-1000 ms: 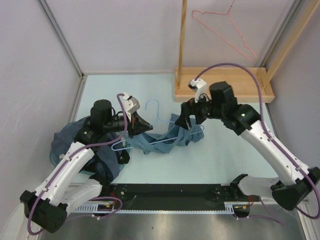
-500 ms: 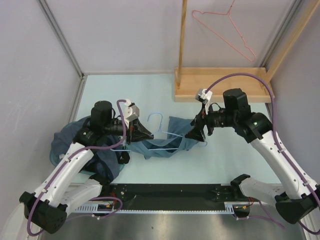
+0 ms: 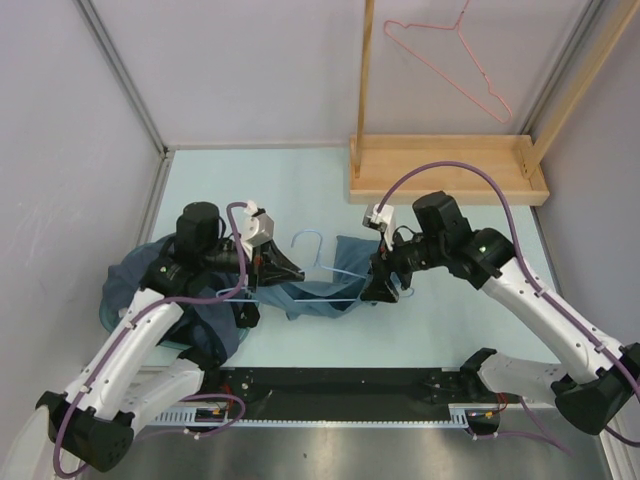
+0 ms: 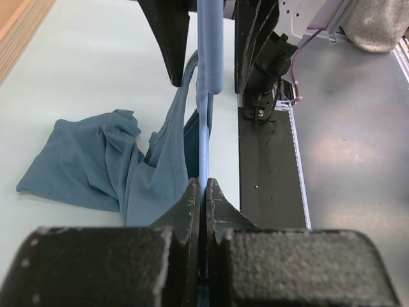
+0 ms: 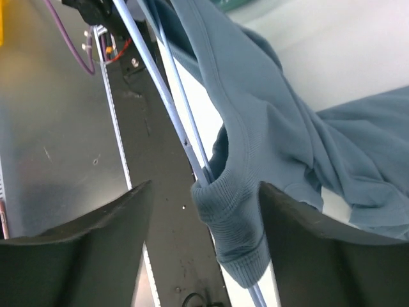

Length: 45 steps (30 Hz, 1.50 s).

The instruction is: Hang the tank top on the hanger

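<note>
The light-blue wire hanger (image 3: 318, 243) is held well above the table between my arms. My left gripper (image 3: 290, 270) is shut on its wire (image 4: 204, 160), seen edge-on in the left wrist view. The teal tank top (image 3: 335, 300) hangs from the hanger and trails on the table (image 4: 89, 163). My right gripper (image 3: 374, 287) is at the hanger's right end, jaws open. In the right wrist view a ribbed strap of the tank top (image 5: 233, 217) sits over the hanger wires (image 5: 167, 102), between my open fingers (image 5: 96, 249), ungripped.
A dark navy heap of clothes (image 3: 150, 290) lies under my left arm. A wooden rack base (image 3: 450, 165) with an upright post (image 3: 366, 70) stands at the back right, with a pink wire hanger (image 3: 450, 60) above it. A black rail (image 3: 350, 385) runs along the near edge.
My right gripper has swung right, then back left and nearer, to the hanger's right end. The hanger and the tank top have shifted slightly. My left gripper has kept its hold.
</note>
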{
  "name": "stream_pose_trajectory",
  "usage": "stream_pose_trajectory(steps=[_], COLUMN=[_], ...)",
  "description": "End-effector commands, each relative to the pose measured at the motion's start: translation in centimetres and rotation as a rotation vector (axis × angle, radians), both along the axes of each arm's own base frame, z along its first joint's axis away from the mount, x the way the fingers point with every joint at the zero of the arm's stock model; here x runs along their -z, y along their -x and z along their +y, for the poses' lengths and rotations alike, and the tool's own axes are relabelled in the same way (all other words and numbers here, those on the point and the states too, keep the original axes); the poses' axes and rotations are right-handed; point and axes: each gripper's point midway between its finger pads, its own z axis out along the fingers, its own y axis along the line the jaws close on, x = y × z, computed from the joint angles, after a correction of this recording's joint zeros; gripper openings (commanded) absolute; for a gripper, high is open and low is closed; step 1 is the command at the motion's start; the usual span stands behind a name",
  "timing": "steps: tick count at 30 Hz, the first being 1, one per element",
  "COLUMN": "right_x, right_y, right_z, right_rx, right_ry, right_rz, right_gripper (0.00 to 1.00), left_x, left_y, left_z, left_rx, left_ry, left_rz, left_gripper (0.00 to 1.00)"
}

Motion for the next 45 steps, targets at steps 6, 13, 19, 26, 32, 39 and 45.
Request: stream_pose_trajectory(steps=[6, 13, 19, 26, 32, 39, 45], right_x=[1.0, 1.8, 1.0, 0.8, 2.3, 2.4, 0.1], right_y=[0.2, -0.1, -2.0, -4.7, -8.0, -11.9, -13.3], right_z=[0.5, 0.9, 1.0, -0.4, -3.2, -10.6, -14.9], right_rx=[-0.012, 0.019, 0.142, 0.339, 0.600, 0.977, 1.091], right_ry=[0.049, 0.090, 0.042, 0.027, 0.090, 0.032, -0.018], right_rz=[-0.024, -0.044, -0.129, -0.214, -0.231, -0.238, -0.303], right_gripper=[0.50, 0.00, 0.00, 0.00, 0.00, 0.00, 0.00], left_x=[-3.6, -3.3, -2.8, -2.9, -3.6, -3.6, -3.5], left_y=[0.4, -0.6, -3.0, -6.8, -9.4, -10.4, -10.4], left_z=[0.6, 0.6, 0.9, 1.7, 3.9, 5.3, 5.4], left_rx=[0.040, -0.008, -0.145, -0.348, -0.565, -0.675, -0.681], left_ry=[0.086, 0.077, 0.043, 0.026, 0.040, 0.036, 0.036], left_rz=[-0.130, -0.102, -0.097, -0.110, -0.162, -0.177, -0.173], left_gripper=[0.00, 0.00, 0.45, 0.99, 0.99, 0.99, 0.99])
